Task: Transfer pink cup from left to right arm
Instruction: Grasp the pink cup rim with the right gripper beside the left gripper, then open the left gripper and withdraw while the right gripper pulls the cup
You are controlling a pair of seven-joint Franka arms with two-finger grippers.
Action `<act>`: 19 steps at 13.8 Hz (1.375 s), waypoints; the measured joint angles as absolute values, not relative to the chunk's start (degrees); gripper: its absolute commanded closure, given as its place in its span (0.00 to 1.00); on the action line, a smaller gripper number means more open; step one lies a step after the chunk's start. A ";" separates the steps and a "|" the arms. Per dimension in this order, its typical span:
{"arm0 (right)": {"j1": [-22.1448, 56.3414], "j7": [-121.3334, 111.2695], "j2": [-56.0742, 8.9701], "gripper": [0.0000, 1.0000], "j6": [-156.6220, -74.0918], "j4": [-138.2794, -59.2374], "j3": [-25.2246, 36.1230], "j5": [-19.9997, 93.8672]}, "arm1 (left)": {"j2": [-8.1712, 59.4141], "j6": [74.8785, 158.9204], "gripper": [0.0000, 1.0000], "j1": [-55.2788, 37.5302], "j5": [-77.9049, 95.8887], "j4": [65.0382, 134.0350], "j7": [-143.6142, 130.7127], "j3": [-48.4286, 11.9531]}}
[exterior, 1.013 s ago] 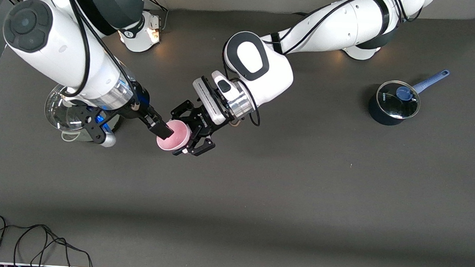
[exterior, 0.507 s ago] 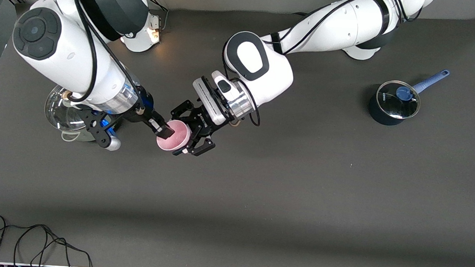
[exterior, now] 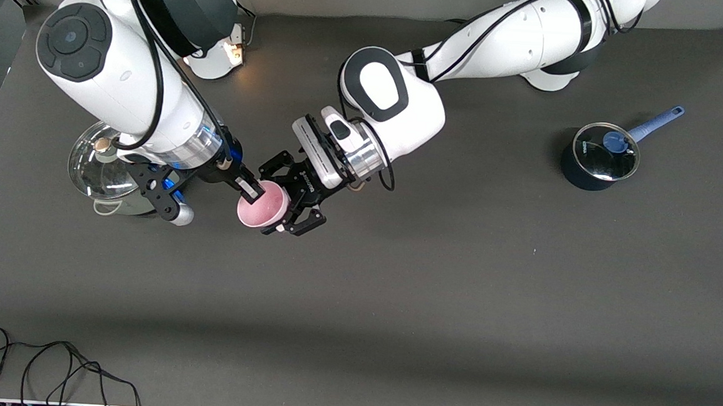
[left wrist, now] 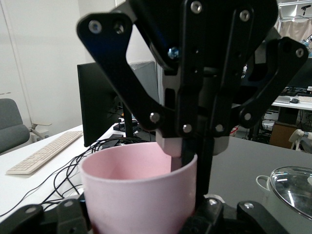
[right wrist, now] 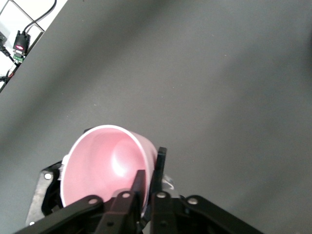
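Observation:
The pink cup [exterior: 263,213] hangs upright over the middle of the table, its open mouth turned up. My left gripper [exterior: 284,202] is shut on its body, one finger on each side. My right gripper [exterior: 251,189] is shut on the rim, with one finger inside the mouth and one outside. In the right wrist view the pink cup [right wrist: 103,165] has its wall pinched by the right gripper [right wrist: 150,169]. In the left wrist view the pink cup [left wrist: 140,196] fills the foreground, and the right gripper [left wrist: 181,155] bites its rim from above.
A pot with a glass lid [exterior: 101,169] stands under the right arm's wrist, at that arm's end of the table. A dark blue saucepan [exterior: 598,157] with a lid and blue handle sits toward the left arm's end. A black cable [exterior: 44,365] lies near the front edge.
My right gripper has shut onto the cup's rim, and the right arm has shifted slightly toward the cup. The left gripper has kept its hold and not moved.

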State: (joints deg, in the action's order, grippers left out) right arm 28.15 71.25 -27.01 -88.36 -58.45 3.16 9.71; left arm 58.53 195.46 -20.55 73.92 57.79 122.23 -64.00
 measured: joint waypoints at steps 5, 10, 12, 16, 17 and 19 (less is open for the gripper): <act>28.19 71.50 -27.04 1.00 -88.36 -58.44 3.16 9.57 | 58.53 195.46 1.00 -20.58 73.89 57.79 122.23 -63.94; 28.43 71.44 -27.05 1.00 -88.56 -58.31 2.91 8.13 | 58.53 195.38 0.00 -20.70 73.23 57.69 122.38 -63.70; 28.33 70.46 -27.04 1.00 -88.81 -58.12 3.40 6.51 | 58.48 195.40 0.00 -20.63 72.50 57.57 122.29 -63.45; 27.55 68.62 -27.07 1.00 -89.08 -57.85 3.93 4.72 | 58.30 195.37 0.00 -20.37 72.32 57.18 122.29 -63.41; 27.54 68.28 -27.10 1.00 -89.46 -57.74 4.02 4.32 | 58.11 195.36 0.00 -20.10 72.31 57.29 122.30 -63.40; 27.25 67.65 -27.11 1.00 -89.94 -57.71 4.78 3.30 | 57.02 195.25 0.00 -18.18 71.97 59.11 122.40 -63.06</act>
